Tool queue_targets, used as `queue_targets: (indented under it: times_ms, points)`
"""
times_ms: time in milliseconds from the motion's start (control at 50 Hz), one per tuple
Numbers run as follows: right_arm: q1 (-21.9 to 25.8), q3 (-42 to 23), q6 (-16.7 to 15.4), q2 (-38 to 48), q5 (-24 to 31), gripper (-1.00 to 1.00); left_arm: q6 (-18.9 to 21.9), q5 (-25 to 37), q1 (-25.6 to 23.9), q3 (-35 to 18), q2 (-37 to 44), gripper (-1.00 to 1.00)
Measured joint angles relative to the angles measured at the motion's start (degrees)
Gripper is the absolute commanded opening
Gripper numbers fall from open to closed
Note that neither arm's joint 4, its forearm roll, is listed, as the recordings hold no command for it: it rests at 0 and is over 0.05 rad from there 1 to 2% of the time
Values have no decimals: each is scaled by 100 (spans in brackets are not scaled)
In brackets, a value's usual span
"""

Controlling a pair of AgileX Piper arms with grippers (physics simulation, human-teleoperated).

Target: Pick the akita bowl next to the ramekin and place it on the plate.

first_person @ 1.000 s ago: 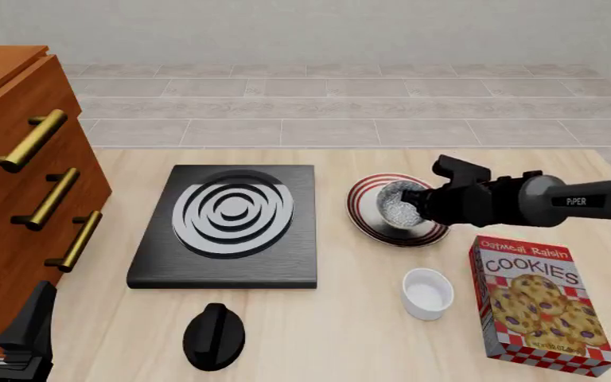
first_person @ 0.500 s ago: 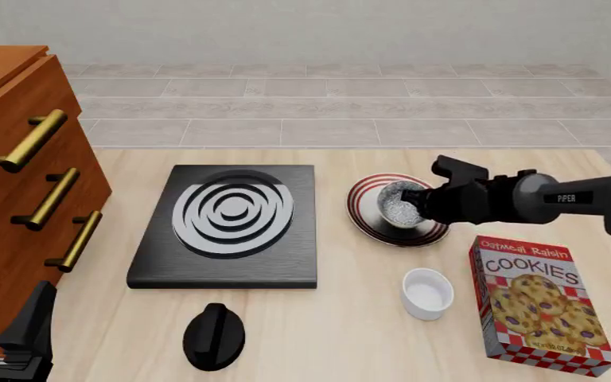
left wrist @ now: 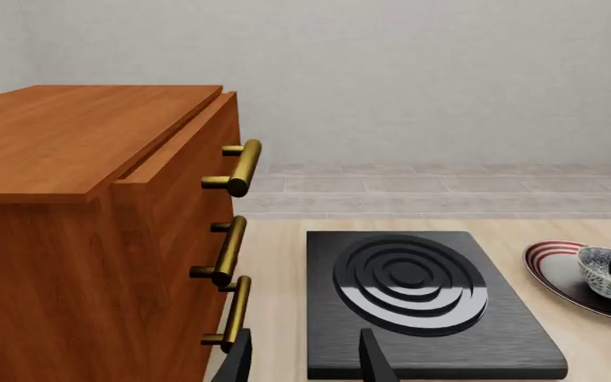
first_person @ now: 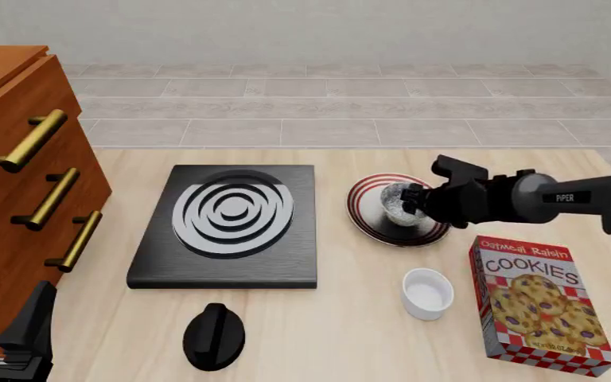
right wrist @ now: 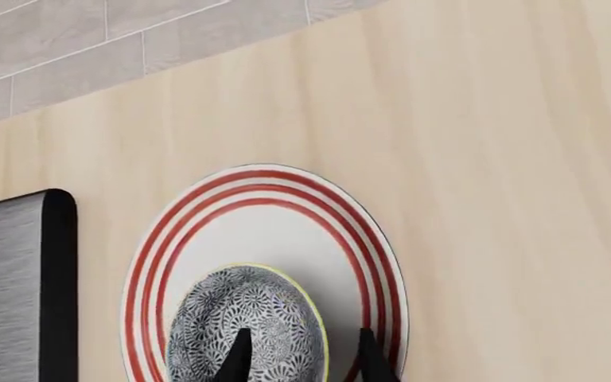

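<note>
Tabletop point(first_person: 317, 334) carries the plate point(first_person: 367, 208) at centre, a small upper-right part of it hidden behind the right gripper point(first_person: 414, 200) in the front view. The akita bowl point(first_person: 396, 202) sits on the plate with the gripper's two fingers straddling its 3 o'clock rim; whether they press it, I cannot tell. The ramekin point(first_person: 428, 293) stands at 5 o'clock of the plate, and the left gripper point(left wrist: 303, 358), cut off, is parted on nothing.
</note>
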Motion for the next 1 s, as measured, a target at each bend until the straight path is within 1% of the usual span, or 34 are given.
queue_targets:
  times_ms: [520, 1000]
  points:
    - [-16, -72, 6, -106, 100, 100, 0, 0, 0, 0, 0, 100]
    - [-107, 98, -105, -571, 206, 100, 0, 0, 0, 0, 0, 100]
